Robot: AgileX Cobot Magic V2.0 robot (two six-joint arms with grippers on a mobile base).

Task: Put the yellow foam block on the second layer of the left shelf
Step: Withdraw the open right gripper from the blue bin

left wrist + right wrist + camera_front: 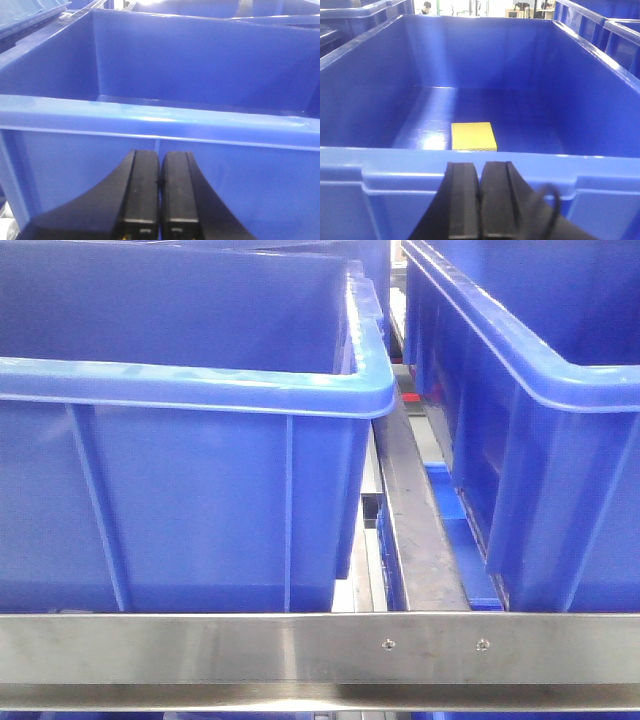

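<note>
Blue plastic bins fill the shelf, which has a steel front rail (320,648) and a steel divider bar (415,530) between two bins. On the left, a big blue bin (180,390) stands behind the rail. The left gripper (159,195) is just in front of the rim of a bin (150,117), and its jaws are pressed together with nothing between them. On the right, the yellow foam block (473,136) lies on the floor of another blue bin (470,172). The right gripper (480,200) is before this bin's near rim, jaws also clenched and holding nothing.
</note>
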